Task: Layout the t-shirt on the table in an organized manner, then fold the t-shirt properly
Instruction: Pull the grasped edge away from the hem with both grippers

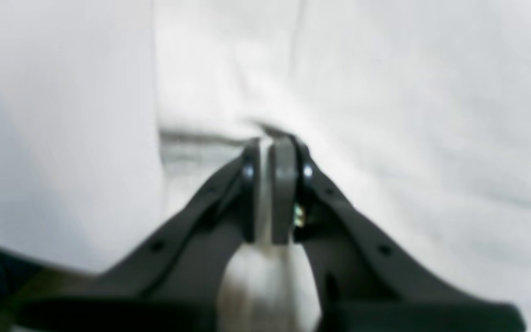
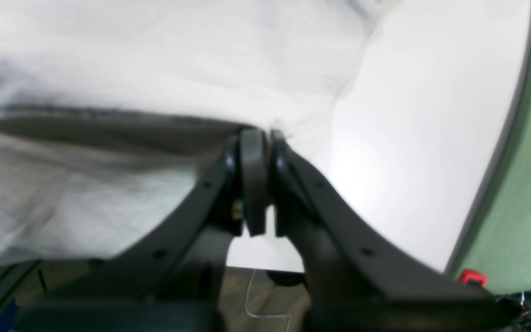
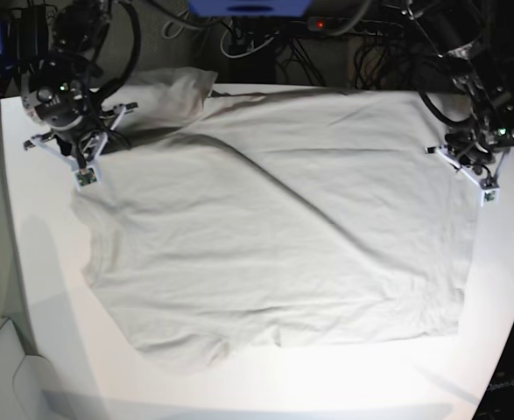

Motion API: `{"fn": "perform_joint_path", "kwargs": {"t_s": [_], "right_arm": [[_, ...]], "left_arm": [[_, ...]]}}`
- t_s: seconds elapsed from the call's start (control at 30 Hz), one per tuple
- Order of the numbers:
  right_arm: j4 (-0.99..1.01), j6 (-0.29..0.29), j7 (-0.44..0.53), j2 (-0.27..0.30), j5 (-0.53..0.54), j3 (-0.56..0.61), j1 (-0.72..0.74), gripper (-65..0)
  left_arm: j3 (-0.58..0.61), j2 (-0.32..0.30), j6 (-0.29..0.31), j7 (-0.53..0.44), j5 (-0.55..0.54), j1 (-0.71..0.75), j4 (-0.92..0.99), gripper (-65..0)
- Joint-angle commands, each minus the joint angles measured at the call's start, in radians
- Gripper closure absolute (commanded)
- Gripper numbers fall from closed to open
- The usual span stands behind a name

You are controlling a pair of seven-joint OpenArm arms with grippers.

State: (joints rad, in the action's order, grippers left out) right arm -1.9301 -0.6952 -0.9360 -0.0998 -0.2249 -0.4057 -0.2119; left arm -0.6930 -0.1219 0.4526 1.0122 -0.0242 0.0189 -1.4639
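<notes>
On the near part of the table [image 3: 46, 289] the t-shirt [image 3: 274, 254] lies spread wide but wrinkled, its far part lifted, probably so the cloth can be pulled flat before any fold. Farther back, the right gripper [image 2: 262, 134] at the far left pinches a raised edge. At the far right, the left gripper [image 1: 270, 144] pinches cloth too, both arms reaching down from the far side.

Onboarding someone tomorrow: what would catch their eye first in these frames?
The t-shirt, spread wide and mostly flat, covers most of the white table, with one sleeve still bunched at the far corner. At its far edge, the left pincer and right pincer are each shut on a pinch of cloth, one on either side.
</notes>
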Motion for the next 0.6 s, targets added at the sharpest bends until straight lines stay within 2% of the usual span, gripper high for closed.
{"fn": "perform_joint_path", "kwargs": {"t_s": [0.0,0.17,0.37,0.57], "right_arm": [[-0.015,-0.003,0.013,0.002,0.008,0.000,0.007,0.0],[-0.015,-0.003,0.013,0.002,0.008,0.000,0.007,0.0],[-0.015,-0.003,0.013,0.004,0.008,0.000,0.018,0.0],[-0.015,-0.003,0.013,0.004,0.008,0.001,0.024,0.0]], "left_arm": [[0.008,-0.011,-0.005,-0.020,0.020,-0.015,0.007,-4.8],[0.014,-0.002,-0.005,-0.071,0.131,-0.063,0.093,-4.8],[0.014,-0.022,-0.005,-0.129,0.142,-0.124,0.225,-4.8],[0.019,-0.034,-0.005,-0.138,0.142,-0.199,0.309,-4.8]]}}
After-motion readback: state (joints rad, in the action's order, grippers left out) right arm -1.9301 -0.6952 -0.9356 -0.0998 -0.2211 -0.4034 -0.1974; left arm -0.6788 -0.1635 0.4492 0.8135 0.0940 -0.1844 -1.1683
